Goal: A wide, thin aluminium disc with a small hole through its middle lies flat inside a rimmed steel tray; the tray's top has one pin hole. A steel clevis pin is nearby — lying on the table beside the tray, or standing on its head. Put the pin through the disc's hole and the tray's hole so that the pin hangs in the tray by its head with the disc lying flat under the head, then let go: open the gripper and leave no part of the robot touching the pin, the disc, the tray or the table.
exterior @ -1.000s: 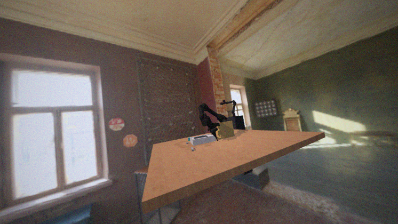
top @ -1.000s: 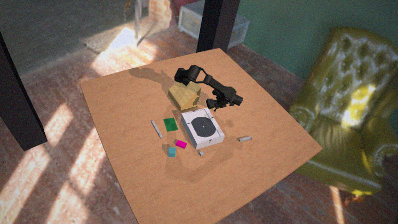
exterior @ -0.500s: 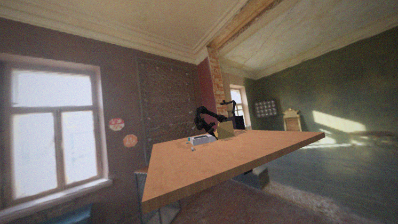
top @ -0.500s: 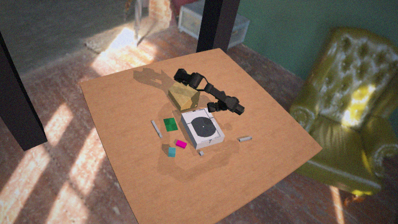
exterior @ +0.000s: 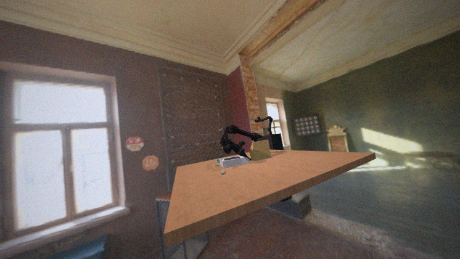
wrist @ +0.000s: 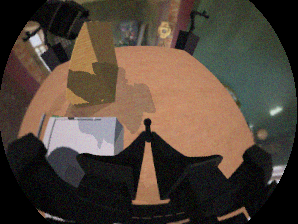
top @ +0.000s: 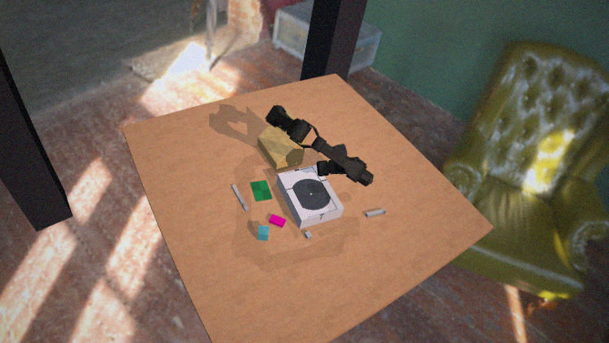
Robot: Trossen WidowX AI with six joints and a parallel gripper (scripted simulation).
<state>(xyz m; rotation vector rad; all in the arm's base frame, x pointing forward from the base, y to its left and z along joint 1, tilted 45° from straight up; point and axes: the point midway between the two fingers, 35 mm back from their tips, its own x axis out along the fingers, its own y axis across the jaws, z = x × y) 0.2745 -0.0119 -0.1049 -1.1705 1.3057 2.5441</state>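
Wrist view showed your tool (top: 319, 168) (exterior: 249, 158) (wrist: 148, 133) not yet clamped on the pin (wrist: 147, 123); insertion through the disc (top: 310, 194) (exterior: 232, 158) (wrist: 66, 162) and release remained.

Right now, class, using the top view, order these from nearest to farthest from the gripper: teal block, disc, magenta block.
1. Disc: inside the tray.
2. Magenta block: beside the tray.
3. Teal block: beyond the magenta one.
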